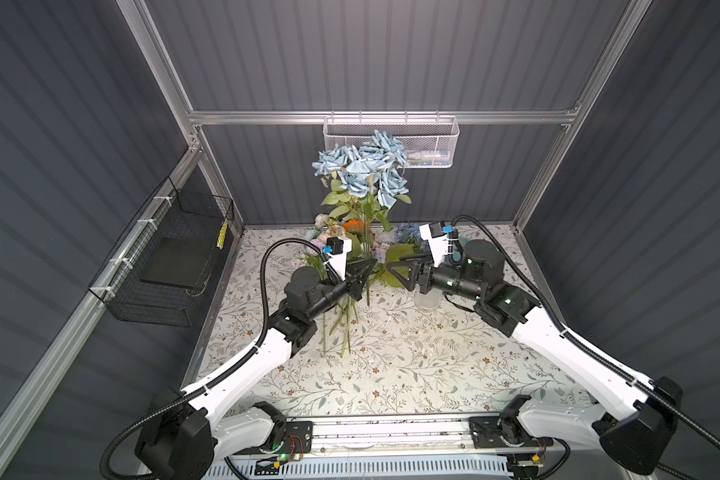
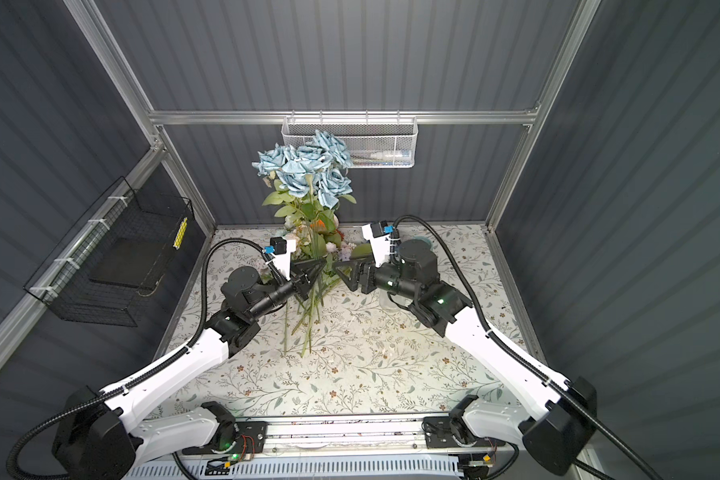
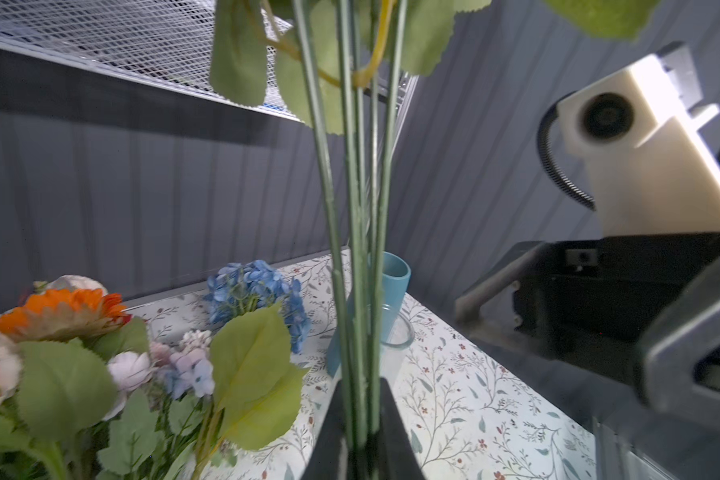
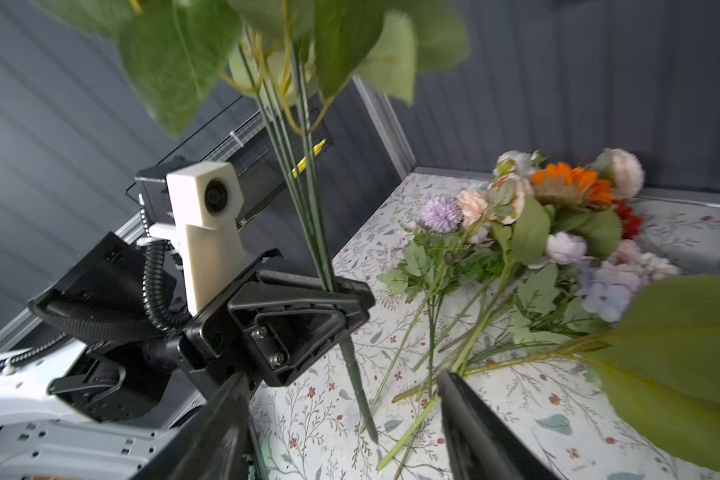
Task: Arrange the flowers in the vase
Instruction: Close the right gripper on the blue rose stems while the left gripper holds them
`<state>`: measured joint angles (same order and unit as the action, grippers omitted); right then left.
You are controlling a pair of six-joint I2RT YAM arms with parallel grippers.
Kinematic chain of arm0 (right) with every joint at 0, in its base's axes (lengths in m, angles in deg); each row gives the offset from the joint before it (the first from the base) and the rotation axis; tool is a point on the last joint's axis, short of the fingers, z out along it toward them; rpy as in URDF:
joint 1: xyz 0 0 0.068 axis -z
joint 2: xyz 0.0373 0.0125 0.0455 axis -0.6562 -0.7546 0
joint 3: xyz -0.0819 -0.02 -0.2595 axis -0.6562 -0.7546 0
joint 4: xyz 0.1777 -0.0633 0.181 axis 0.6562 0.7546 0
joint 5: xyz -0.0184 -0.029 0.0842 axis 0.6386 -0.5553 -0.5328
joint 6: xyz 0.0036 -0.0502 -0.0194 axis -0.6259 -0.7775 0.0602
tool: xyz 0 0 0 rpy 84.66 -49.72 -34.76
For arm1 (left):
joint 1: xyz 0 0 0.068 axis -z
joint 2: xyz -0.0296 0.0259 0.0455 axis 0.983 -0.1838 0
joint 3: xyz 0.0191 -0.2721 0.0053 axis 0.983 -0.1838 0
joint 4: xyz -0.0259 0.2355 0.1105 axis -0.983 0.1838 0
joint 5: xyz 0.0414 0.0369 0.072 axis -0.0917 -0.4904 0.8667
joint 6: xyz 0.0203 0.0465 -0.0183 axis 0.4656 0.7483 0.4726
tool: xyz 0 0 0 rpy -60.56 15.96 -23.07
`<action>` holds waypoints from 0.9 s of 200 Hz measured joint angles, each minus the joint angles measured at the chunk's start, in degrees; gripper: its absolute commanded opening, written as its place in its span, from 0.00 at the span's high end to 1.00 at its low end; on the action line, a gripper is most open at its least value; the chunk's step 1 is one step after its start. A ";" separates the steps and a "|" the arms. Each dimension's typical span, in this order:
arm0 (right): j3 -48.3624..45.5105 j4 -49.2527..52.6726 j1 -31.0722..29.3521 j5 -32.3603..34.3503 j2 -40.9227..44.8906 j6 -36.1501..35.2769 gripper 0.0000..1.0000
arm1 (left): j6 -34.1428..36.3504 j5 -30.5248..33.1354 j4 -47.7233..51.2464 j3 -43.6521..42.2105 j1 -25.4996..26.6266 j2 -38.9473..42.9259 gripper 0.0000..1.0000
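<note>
A robotics lab cell: aluminium framing [image 1: 383, 117] and ribbed panels [image 1: 391, 54] are enclosing a floral table [image 1: 412, 374] where the left arm [image 1: 246, 365] and right arm [image 1: 578, 357] are reaching.

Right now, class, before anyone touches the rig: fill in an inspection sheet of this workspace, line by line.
Surface: floral-patterned table.
Job's things: blue rose spray held upright; loose flowers lying at the back; glass vase looks empty.
Clutter: teal cup near the vase.
Grippers: left gripper shut on the spray's stems; right gripper open, empty.
Cables: black conduits along both arms.
Surroundings: white mesh basket and black wire basket on ribbed walls.
</note>
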<state>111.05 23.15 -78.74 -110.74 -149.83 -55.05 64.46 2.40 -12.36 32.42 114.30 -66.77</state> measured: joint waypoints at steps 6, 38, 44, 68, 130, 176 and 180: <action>0.00 -0.92 -0.35 -0.76 -0.61 0.24 0.35 | -0.37 -0.94 -1.01 0.00 0.13 -0.61 1.00; 0.33 -4.39 -1.53 -2.38 -2.78 0.79 0.47 | -1.49 -4.20 -4.17 0.00 1.16 -2.95 1.00; 0.39 -4.81 -1.60 -2.21 -3.02 0.70 0.48 | -1.53 -4.52 -4.46 0.00 1.42 -3.17 1.00; 0.66 -6.12 -1.57 -1.01 -3.76 -0.07 0.52 | -1.92 -5.40 -5.14 -0.04 2.49 -3.37 1.00; 0.98 -7.10 -1.62 3.17 -5.84 -2.16 0.85 | -2.05 -6.47 -5.31 -0.44 4.44 -3.37 1.00; 0.98 -7.15 -1.64 4.24 -5.66 -2.84 1.00 | -2.29 -5.90 -5.09 -0.66 4.70 -3.45 0.08; 0.96 -7.19 -1.62 4.28 -5.57 -2.89 1.00 | -2.34 -5.81 -5.09 -0.70 4.79 -3.45 0.01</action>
<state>112.01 15.96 -80.36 -106.46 -155.40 -57.94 62.12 -3.42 -17.45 31.72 119.09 -70.23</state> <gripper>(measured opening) 0.064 0.518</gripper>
